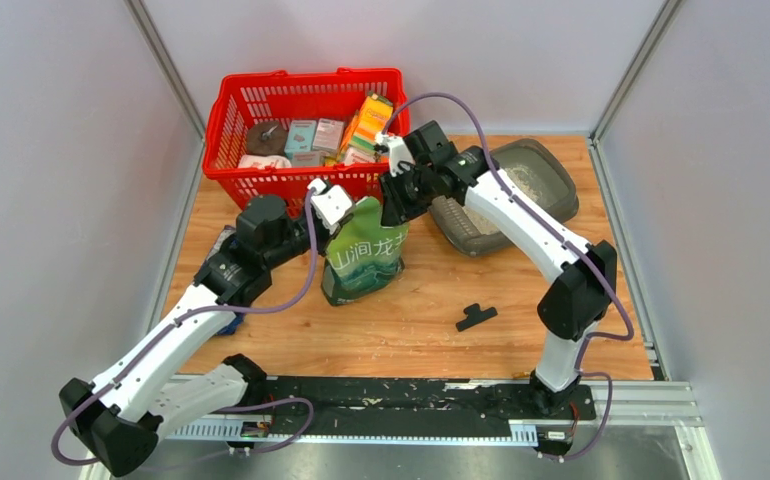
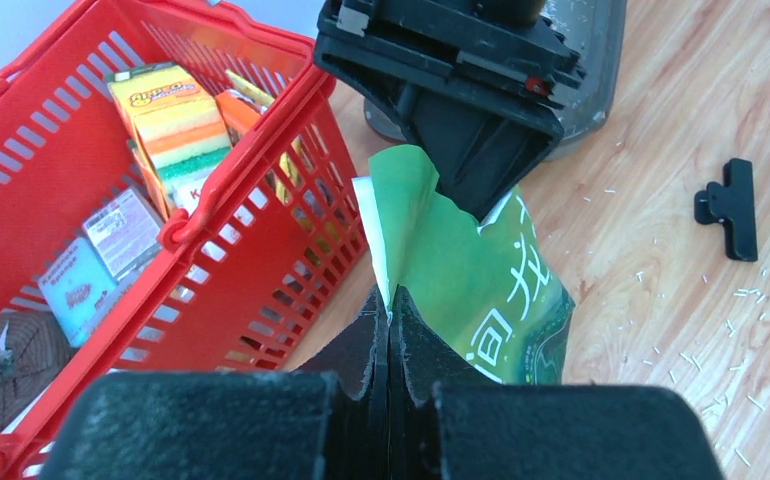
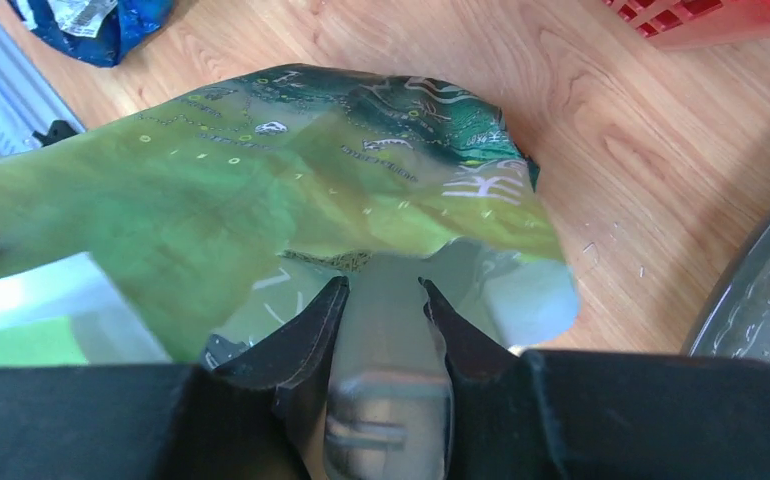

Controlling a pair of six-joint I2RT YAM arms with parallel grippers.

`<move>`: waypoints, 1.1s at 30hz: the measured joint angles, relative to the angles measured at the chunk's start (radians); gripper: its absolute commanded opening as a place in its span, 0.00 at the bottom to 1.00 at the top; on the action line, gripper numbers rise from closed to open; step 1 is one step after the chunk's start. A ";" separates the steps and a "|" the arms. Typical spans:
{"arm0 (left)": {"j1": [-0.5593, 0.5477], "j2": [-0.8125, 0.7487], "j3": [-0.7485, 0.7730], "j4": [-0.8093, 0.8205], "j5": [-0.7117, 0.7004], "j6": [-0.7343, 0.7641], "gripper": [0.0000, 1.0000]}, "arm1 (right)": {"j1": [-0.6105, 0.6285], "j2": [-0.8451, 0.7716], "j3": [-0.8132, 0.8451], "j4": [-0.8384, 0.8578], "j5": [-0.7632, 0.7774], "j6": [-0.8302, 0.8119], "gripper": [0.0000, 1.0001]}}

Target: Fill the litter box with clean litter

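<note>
A green-and-white pouch [image 1: 366, 262] stands upright mid-table, just in front of the basket. My left gripper [image 1: 333, 205] is shut on the pouch's top left edge [image 2: 406, 215], fingertips pressed together on the thin film. At the top right corner, my right gripper [image 1: 393, 205] holds a grey scoop by its handle, dipped into the pouch's mouth. The dark grey litter box [image 1: 551, 160] lies at the back right, behind the right arm, with a thin scatter of pale litter [image 1: 533, 183] in it. Its rim [image 3: 751, 290] shows at the right wrist view's edge.
A red mesh basket [image 1: 251, 105] full of groceries stands at the back left, a little clear of the pouch's far side. A black clip [image 1: 476, 316] lies on the wood near the front. A blue bag [image 3: 111, 20] lies under the left arm. Stray granules dot the table [image 2: 741, 290].
</note>
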 measured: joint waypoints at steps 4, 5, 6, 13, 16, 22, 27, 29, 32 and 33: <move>0.000 0.017 0.019 -0.010 0.011 0.009 0.00 | 0.052 -0.064 -0.056 0.038 0.159 0.018 0.00; -0.001 0.023 0.022 -0.008 0.019 0.011 0.00 | 0.063 -0.083 -0.071 0.045 0.201 0.017 0.00; -0.003 0.028 0.024 -0.006 0.026 0.015 0.00 | 0.068 -0.101 -0.085 0.052 0.234 0.016 0.00; -0.006 0.070 0.043 0.018 0.064 0.027 0.00 | 0.110 -0.225 -0.187 0.149 0.414 -0.063 0.00; -0.006 0.074 0.044 0.023 0.068 0.031 0.00 | 0.127 -0.258 -0.241 0.206 0.441 -0.103 0.00; -0.006 0.076 0.043 0.021 0.086 0.032 0.00 | 0.136 -0.280 -0.449 0.423 0.439 -0.150 0.00; -0.006 0.079 0.043 0.021 0.082 0.032 0.00 | 0.114 -0.283 -0.488 0.488 0.378 -0.142 0.00; -0.006 0.080 0.043 0.022 0.080 0.032 0.00 | 0.099 -0.278 -0.489 0.497 0.340 -0.132 0.00; -0.006 0.084 0.043 0.025 0.076 0.033 0.00 | 0.068 -0.268 -0.492 0.512 0.265 -0.110 0.00; -0.006 0.088 0.043 0.029 0.075 0.034 0.00 | 0.058 -0.264 -0.494 0.518 0.242 -0.101 0.00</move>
